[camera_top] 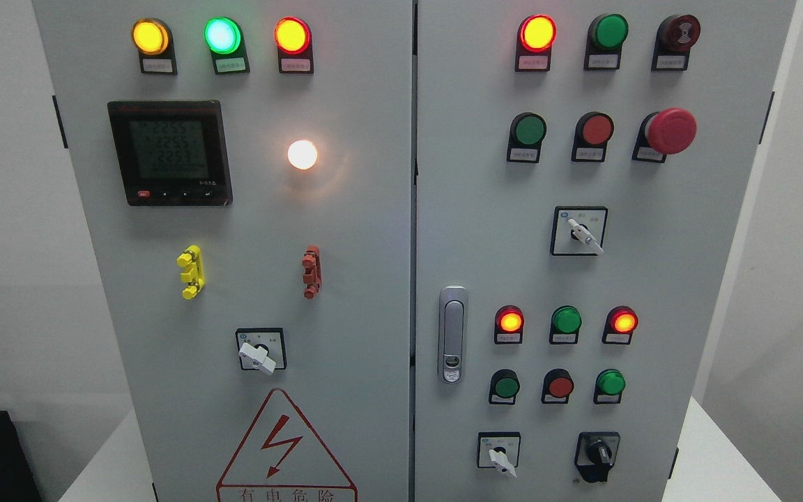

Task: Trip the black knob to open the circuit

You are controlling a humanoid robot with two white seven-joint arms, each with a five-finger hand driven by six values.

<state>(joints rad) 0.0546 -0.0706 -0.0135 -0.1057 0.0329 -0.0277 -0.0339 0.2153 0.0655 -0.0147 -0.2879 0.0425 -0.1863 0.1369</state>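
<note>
The black knob (pixel 597 454) sat near the lower right corner of the grey cabinet's right door (pixel 708 279), pointing downward, with neither hand in view.

Single head-mounted view, facing a grey two-door metal control cabinet (pixel 373 230) nearly square-on and at close range. The cabinet fills most of the width; its top edge and its base fall outside the picture. The line of sight tilts slightly downward: the cabinet sides converge toward the bottom. The vertical seam between the doors (pixel 414 209) stands just right of centre. Pale wall (pixel 4 209) shows in narrow strips at both sides, and a white tabletop (pixel 708 453) enters at the lower corners. The black rotary knob on a black plate (pixel 597 457) sits near the lower edge, right of centre. No second view is supplied, so no overlap is recorded.
</note>
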